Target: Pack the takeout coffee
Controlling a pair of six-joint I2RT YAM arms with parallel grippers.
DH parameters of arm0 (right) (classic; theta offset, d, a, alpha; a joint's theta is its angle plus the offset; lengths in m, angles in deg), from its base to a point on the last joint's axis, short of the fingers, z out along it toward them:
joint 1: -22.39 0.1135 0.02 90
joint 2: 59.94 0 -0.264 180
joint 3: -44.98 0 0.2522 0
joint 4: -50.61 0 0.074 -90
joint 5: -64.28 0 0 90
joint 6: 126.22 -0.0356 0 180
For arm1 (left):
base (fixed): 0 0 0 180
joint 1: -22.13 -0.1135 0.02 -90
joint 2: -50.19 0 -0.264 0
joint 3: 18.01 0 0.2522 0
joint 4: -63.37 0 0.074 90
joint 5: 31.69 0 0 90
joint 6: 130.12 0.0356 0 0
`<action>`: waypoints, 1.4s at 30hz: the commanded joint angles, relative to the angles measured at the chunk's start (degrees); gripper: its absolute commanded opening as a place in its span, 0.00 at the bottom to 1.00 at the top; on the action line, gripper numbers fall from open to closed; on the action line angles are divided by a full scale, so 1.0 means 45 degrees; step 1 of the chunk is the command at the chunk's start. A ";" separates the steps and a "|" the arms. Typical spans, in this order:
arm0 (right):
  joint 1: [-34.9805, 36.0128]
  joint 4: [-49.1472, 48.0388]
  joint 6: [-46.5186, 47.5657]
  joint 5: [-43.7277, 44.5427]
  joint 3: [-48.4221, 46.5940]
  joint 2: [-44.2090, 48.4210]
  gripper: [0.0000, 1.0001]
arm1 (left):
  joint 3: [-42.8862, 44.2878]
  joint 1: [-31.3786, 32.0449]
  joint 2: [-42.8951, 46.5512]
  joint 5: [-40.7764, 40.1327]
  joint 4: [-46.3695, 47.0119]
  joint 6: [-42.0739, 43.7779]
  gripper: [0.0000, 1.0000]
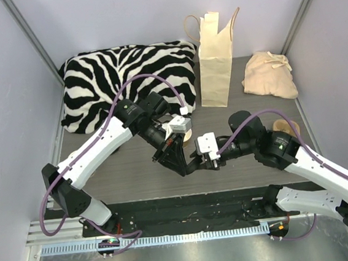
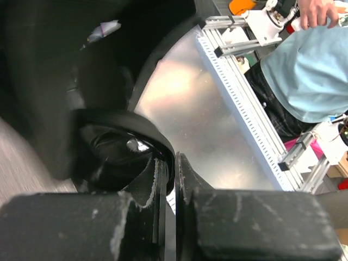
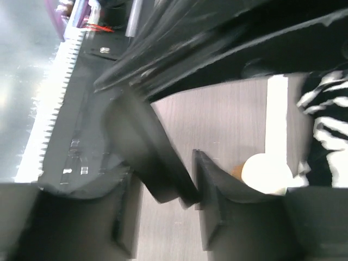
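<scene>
A brown cardboard cup (image 1: 283, 126) carrier stands at the right, partly hidden behind my right forearm. My left gripper (image 1: 163, 151) (image 2: 176, 163) hovers at mid-table, shut on the edge of an open black cup sleeve. My right gripper (image 1: 190, 166) (image 3: 163, 166) meets it from the right. Its jaws stand apart around a blurred black edge (image 3: 163, 163), apparently the sleeve, which touches only the right finger (image 3: 217, 185). The takeout coffee, a brown cup with a white top (image 1: 187, 131) (image 3: 266, 173), stands just behind the two grippers.
A tall upright paper bag (image 1: 216, 58) with handles stands at the back centre. A zebra-striped pillow (image 1: 125, 73) fills the back left. A beige cloth pouch (image 1: 270, 75) lies at the back right. White walls close in both sides.
</scene>
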 commanded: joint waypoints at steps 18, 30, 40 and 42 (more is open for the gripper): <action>-0.3247 -0.4360 -1.2927 0.0298 0.0975 -0.1016 0.01 | -0.0821 -0.5826 0.4375 -0.7833 0.7814 -0.7795 0.56; -0.4697 -0.8249 -1.7115 -0.2870 0.3027 -0.2462 0.01 | -0.3018 -0.2055 0.5377 -1.1564 0.8114 -0.4887 0.47; -0.4658 -0.7998 -1.6394 -0.3495 0.3340 -0.2541 0.01 | -0.4619 0.1128 0.5474 -1.3614 1.0434 -0.2562 0.33; -0.4581 -0.7763 -1.6082 -0.3573 0.3301 -0.2521 0.01 | -0.4932 0.1227 0.5552 -1.3597 1.0808 -0.2328 0.32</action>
